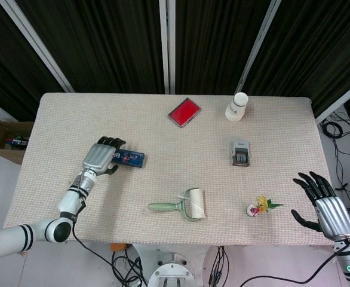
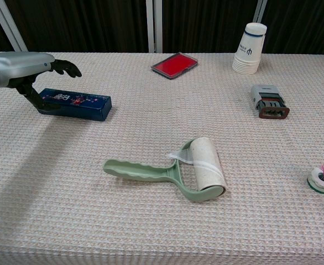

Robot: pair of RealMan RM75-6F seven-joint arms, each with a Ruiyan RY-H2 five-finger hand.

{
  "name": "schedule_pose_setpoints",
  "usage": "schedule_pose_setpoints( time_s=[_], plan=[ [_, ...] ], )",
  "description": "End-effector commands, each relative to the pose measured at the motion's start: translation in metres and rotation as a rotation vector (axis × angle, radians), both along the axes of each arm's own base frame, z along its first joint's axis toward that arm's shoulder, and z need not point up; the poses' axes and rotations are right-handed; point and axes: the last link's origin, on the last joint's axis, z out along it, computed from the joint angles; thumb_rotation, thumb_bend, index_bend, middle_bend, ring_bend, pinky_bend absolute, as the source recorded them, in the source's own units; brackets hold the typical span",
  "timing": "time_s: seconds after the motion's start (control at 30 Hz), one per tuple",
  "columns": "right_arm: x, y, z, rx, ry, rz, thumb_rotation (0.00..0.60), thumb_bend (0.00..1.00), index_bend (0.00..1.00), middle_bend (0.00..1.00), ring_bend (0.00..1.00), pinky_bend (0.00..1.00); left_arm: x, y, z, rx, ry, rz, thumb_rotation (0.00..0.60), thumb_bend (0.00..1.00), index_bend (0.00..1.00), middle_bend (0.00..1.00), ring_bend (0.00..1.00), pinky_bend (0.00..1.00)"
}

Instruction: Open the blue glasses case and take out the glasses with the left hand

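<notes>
The blue glasses case [image 1: 131, 158] [image 2: 76, 105] lies closed on the left part of the table. My left hand [image 1: 100, 156] [image 2: 21, 67] hangs over the case's left end with its fingers spread above and past the case. Its thumb reaches down beside that end; I cannot tell whether it touches. The hand holds nothing. No glasses show. My right hand [image 1: 325, 202] is at the table's near right edge, fingers apart and empty, and appears only in the head view.
A green lint roller [image 1: 184, 204] [image 2: 178, 168] lies at front centre. A red flat box [image 1: 184, 112] [image 2: 174, 64] and stacked paper cups [image 1: 237, 106] [image 2: 250, 48] sit at the back. A grey stamp [image 1: 240, 152] [image 2: 269, 101] and a small flower toy [image 1: 258, 207] [image 2: 323, 178] are on the right.
</notes>
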Motion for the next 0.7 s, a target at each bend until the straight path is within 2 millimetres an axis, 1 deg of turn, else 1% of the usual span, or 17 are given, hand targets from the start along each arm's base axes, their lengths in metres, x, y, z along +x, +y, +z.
schedule_pose_setpoints(
  time_s=[0.03,0.23,0.43,0.63,0.7],
  plan=[
    [-0.001,0.000,0.000,0.001,0.001,-0.002,0.600,0.20,0.18,0.13,0.00,0.11,0.000,0.001,-0.002,-0.019,0.004,0.008,0.600,0.33,0.15,0.13,0.11,0.12],
    [-0.001,0.001,-0.001,0.007,0.000,-0.002,0.600,0.20,0.18,0.13,0.00,0.11,0.003,0.004,-0.009,-0.044,0.018,0.002,0.600,0.38,0.18,0.14,0.11,0.12],
    [-0.002,0.001,-0.001,-0.002,-0.006,-0.006,0.600,0.20,0.18,0.13,0.00,0.11,0.004,0.009,-0.017,-0.066,0.031,0.010,0.600,0.40,0.21,0.15,0.11,0.12],
    [-0.004,0.000,-0.002,0.003,-0.004,-0.014,0.600,0.20,0.18,0.13,0.00,0.11,0.004,0.010,-0.020,-0.072,0.037,0.014,0.600,0.43,0.24,0.16,0.11,0.12],
    [-0.004,0.000,-0.003,0.004,-0.005,-0.016,0.600,0.20,0.18,0.13,0.00,0.11,0.005,0.011,-0.021,-0.069,0.034,0.013,0.600,0.46,0.25,0.18,0.11,0.12]
  ],
)
